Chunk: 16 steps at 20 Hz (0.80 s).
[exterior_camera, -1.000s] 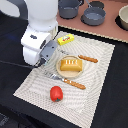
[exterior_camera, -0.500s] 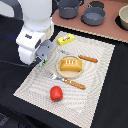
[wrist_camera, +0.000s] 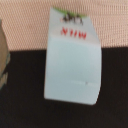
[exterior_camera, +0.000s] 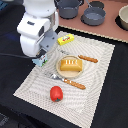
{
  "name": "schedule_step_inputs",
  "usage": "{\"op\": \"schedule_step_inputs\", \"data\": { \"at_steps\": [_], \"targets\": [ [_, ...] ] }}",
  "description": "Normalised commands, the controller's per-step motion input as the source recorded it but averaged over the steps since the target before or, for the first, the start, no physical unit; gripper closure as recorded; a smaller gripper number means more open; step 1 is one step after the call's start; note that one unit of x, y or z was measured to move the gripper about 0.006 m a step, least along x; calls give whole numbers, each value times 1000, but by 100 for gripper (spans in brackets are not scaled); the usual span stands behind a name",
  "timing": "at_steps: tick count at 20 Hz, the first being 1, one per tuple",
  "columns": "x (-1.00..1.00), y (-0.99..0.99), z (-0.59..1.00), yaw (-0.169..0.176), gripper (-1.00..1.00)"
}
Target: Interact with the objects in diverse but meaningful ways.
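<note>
The pale blue-white milk carton (exterior_camera: 39, 62) sits at the mat's edge on the exterior view's left, directly under my gripper (exterior_camera: 41, 57). In the wrist view the carton (wrist_camera: 72, 62) fills the frame, half over the mat and half over the dark table, and one finger shows at the left edge. The jaws are open. The orange-yellow bread loaf (exterior_camera: 70, 65) lies on the tan plate (exterior_camera: 59, 73). The red tomato (exterior_camera: 56, 93) sits on the mat's near part. The yellow butter packet (exterior_camera: 65, 39) lies at the mat's far edge.
A wooden-handled fork (exterior_camera: 68, 81) and knife (exterior_camera: 88, 58) flank the plate. Dark grey pans (exterior_camera: 93, 16) and a pot (exterior_camera: 67, 7) stand on the brown surface at the back, with a bowl (exterior_camera: 123, 17) at the far right. The striped mat (exterior_camera: 95, 95) covers the table's middle.
The arm has risen slightly, staying over the carton. The bread, tomato and butter have not moved.
</note>
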Motion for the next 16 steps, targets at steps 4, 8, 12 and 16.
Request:
{"op": "schedule_step_inputs", "data": {
  "at_steps": [4, 8, 12, 16],
  "targets": [
    [1000, 0, 291, 0, -100],
    [1000, 0, 210, 0, -100],
    [920, 0, 81, 0, -100],
    [759, -26, -29, 2, -100]
  ]
}}
